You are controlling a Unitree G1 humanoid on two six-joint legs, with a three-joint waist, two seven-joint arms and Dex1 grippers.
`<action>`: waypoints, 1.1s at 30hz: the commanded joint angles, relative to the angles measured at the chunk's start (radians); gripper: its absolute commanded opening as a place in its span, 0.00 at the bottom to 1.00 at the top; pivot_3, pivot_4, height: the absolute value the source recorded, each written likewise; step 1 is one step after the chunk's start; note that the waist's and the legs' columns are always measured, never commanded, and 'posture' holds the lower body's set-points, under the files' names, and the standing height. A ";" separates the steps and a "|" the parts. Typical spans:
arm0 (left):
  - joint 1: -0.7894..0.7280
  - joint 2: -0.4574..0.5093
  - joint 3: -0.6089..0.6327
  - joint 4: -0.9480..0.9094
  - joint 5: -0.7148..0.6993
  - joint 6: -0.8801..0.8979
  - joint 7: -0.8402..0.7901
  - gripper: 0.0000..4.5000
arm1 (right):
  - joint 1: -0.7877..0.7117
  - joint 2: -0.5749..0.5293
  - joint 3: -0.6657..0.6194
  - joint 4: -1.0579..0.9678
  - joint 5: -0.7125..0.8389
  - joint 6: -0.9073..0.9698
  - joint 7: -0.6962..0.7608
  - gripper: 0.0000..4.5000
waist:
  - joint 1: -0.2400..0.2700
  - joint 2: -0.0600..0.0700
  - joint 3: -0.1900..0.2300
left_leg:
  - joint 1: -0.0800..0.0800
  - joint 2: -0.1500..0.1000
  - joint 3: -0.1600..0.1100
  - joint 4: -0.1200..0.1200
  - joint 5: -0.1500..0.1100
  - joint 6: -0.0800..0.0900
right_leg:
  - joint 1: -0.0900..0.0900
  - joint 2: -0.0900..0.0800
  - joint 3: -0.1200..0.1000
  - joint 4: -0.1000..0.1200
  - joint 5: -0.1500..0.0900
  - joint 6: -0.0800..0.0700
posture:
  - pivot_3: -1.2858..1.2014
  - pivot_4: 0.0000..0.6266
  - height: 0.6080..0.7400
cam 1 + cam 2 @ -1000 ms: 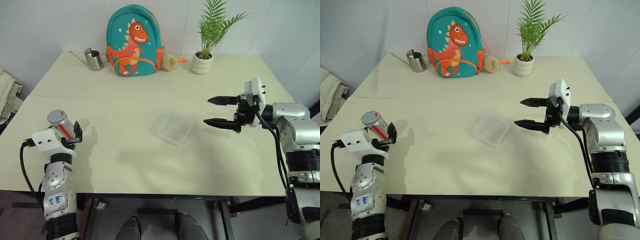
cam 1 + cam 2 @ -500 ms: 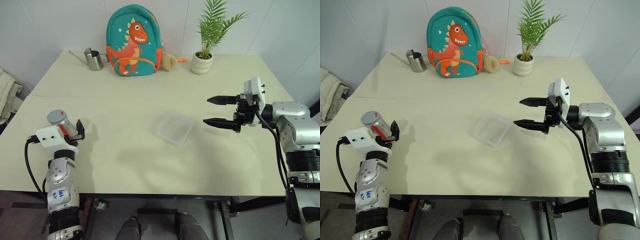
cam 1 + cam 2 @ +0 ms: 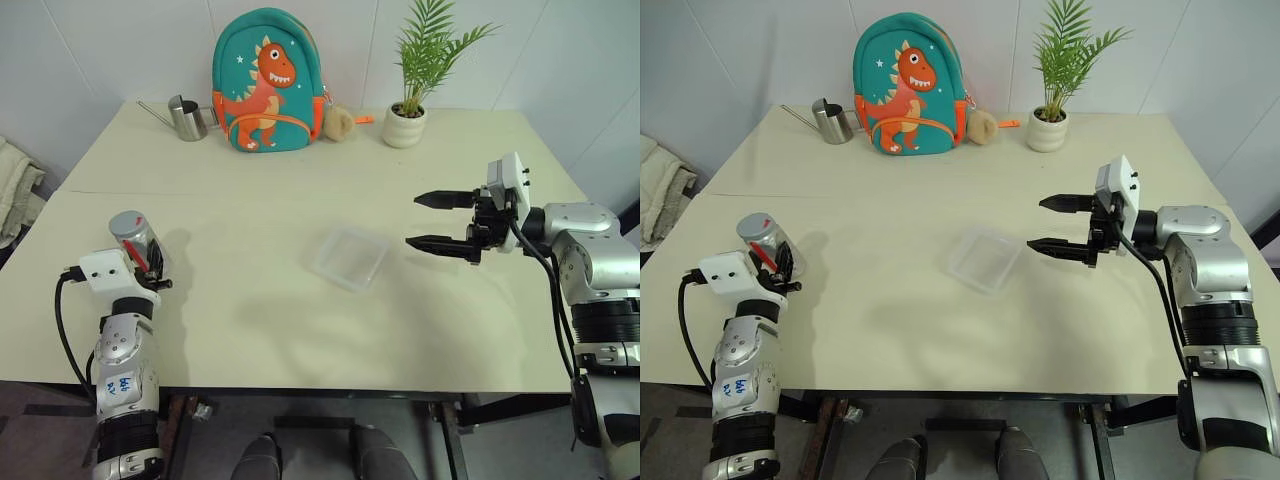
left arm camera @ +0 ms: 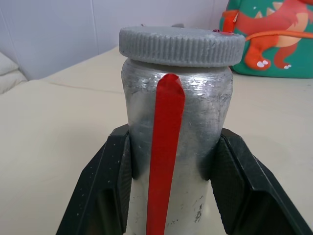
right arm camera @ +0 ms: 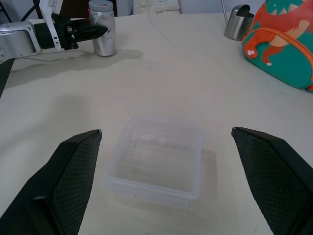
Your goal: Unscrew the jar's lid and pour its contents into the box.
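The jar [image 4: 176, 127], silver with a red strip and the grey lid [image 4: 181, 45] screwed on, stands at the table's near left [image 3: 133, 238]. My left gripper [image 3: 143, 258] is shut on its body, one black finger pressed to each side below the lid. The contents are hidden inside the jar. The box [image 3: 349, 256], a shallow clear tray, lies at mid table. My right gripper [image 3: 416, 221] hovers open just right of the box and above the table, pointing left, with nothing between its fingers; the right wrist view has the box [image 5: 156, 161] straight ahead of it.
Along the far edge stand a steel cup with a spout [image 3: 187, 118], a teal dinosaur backpack [image 3: 265, 80] with a tan plush ball [image 3: 338, 122], and a potted plant [image 3: 404, 126]. A folded cloth [image 3: 15, 185] lies off the table's left side.
My left gripper's fingers, open around the jar before, have closed on it. The right arm and the box have not moved.
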 commanded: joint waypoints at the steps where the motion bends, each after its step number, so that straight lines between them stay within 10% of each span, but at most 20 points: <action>1: -0.021 0.028 0.008 -0.016 -0.004 -0.032 -0.019 0.41 | 0.008 0.004 -0.030 -0.057 0.027 0.007 -0.015 1.00 | 0.000 0.000 0.000 | 0.000 0.000 0.000 0.000 0.000 0.000 | 0.000 0.000 0.000 0.000 0.000 0.000 | 0.52 0.24 1.00; 12: -0.068 0.117 -0.058 -0.073 -0.160 0.050 -0.339 0.41 | 0.106 0.034 -0.065 -0.256 0.081 0.078 -0.142 1.00 | 0.001 0.000 0.000 | 0.000 0.000 0.000 -0.003 0.000 0.000 | -0.001 0.000 0.000 -0.001 0.000 0.000 | 0.52 0.24 1.00; 33: -0.341 0.232 -0.351 -0.129 -0.347 0.455 -0.928 0.41 | 0.233 0.384 0.028 -0.909 0.178 0.433 -0.896 1.00 | 0.000 0.000 0.000 | 0.000 0.001 -0.002 -0.012 0.000 0.000 | -0.004 0.000 -0.003 -0.001 -0.002 -0.001 | 0.52 0.24 1.00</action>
